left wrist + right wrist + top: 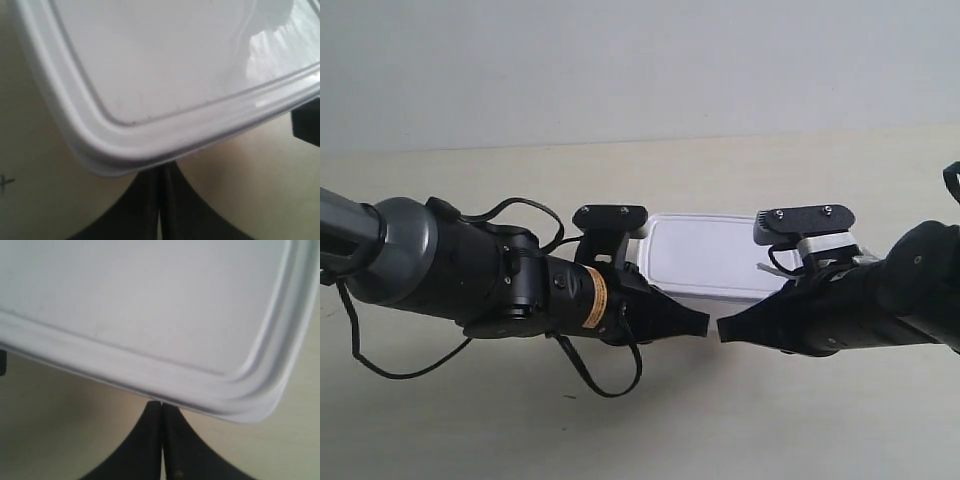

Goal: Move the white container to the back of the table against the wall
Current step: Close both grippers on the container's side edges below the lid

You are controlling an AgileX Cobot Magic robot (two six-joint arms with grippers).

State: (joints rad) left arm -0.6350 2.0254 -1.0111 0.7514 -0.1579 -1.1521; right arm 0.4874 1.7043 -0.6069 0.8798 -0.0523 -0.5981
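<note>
The white container [715,255] lies flat on the table [650,430], its lid on, well short of the wall [620,60]. My left gripper [698,324] belongs to the arm at the exterior view's left. It is shut and empty, its tip [160,169] under the lid rim of the white container [175,70], near one front corner. My right gripper [725,328] is also shut and empty. Its tip [161,406] meets the front edge of the white container [150,305] by the other corner. The two tips are well apart.
Loose black cables [590,370] hang from the arm at the exterior view's left, down to the tabletop. Bare table [720,165] runs between the container and the wall. Both arms' bodies cover the front corners of the container.
</note>
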